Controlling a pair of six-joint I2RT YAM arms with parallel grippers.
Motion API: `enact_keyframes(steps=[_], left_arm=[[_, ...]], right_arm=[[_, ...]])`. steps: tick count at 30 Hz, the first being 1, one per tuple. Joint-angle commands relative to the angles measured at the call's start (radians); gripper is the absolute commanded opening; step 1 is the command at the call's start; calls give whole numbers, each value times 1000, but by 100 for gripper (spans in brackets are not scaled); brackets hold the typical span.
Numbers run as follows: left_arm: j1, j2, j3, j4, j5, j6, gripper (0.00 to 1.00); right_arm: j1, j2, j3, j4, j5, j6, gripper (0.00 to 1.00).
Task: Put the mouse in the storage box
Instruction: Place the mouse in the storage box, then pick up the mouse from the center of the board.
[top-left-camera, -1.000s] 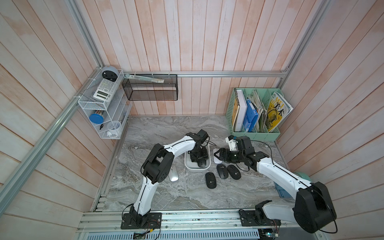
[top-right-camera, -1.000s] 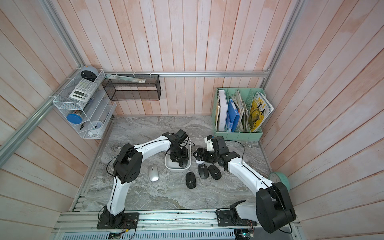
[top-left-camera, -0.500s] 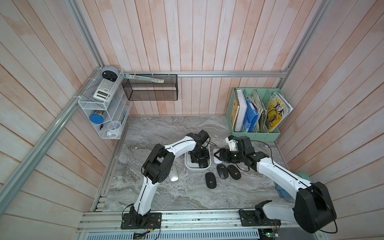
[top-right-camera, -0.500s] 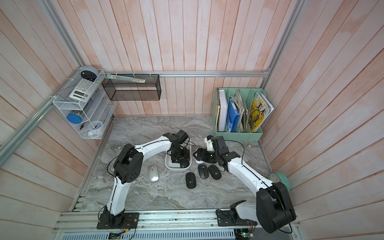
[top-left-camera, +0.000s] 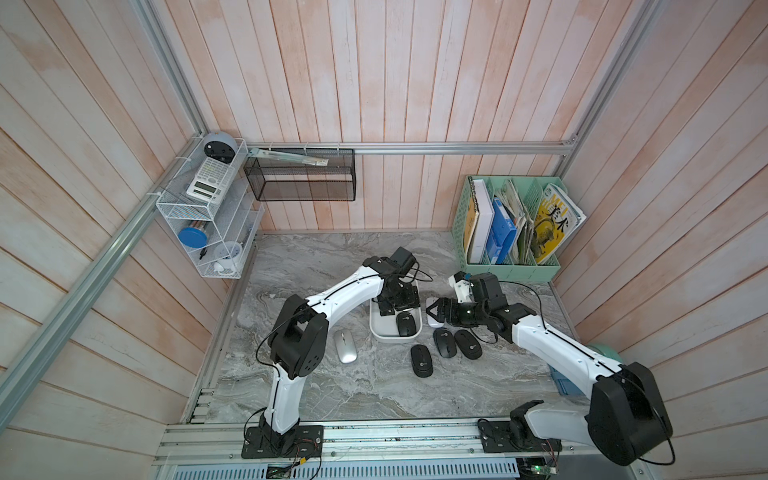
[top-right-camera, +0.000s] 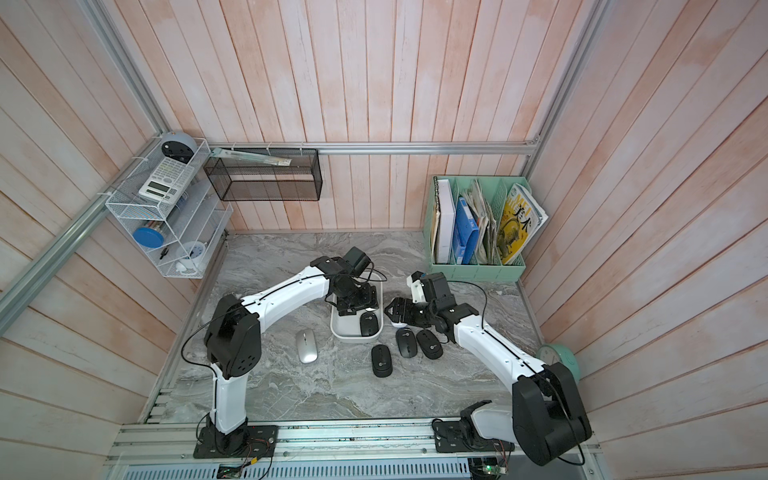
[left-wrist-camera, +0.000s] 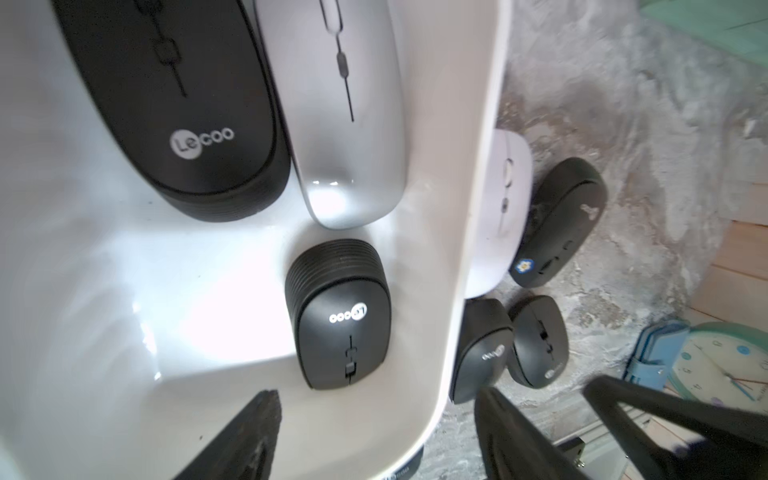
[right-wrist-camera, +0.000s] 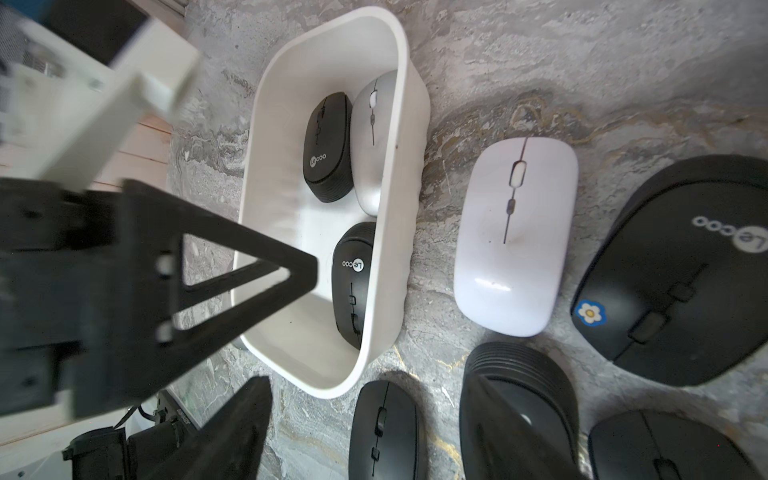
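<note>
Left gripper (left-wrist-camera: 376, 392) now spread, off small black plastic mouse (left-wrist-camera: 338, 316) in white rounded storage box (left-wrist-camera: 478, 208); right gripper (right-wrist-camera: 370, 379) spread. Light, slick: you pinch flanks.

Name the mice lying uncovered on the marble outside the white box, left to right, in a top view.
silver mouse → front black mouse → middle black mouse → right black mouse. The white mouse is partly covered and overlaps these sideways, so it is left out.
</note>
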Motion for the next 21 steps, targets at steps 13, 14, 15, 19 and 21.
enact_keyframes(steps=[13, 14, 15, 19, 21], left_arm=[[235, -436, -527, -126, -195, 36, 87], [235, -437, -544, -128, -196, 42, 87], [235, -433, -558, -129, -199, 45, 87], [235, -404, -598, -122, -217, 53, 87], [236, -394, -618, -85, -184, 54, 88]], right_arm=[[256, 93, 152, 8, 31, -48, 84], [256, 104, 160, 12, 23, -45, 84], [258, 113, 166, 15, 14, -45, 84], [268, 128, 182, 16, -9, -49, 85], [271, 131, 178, 14, -7, -53, 84]])
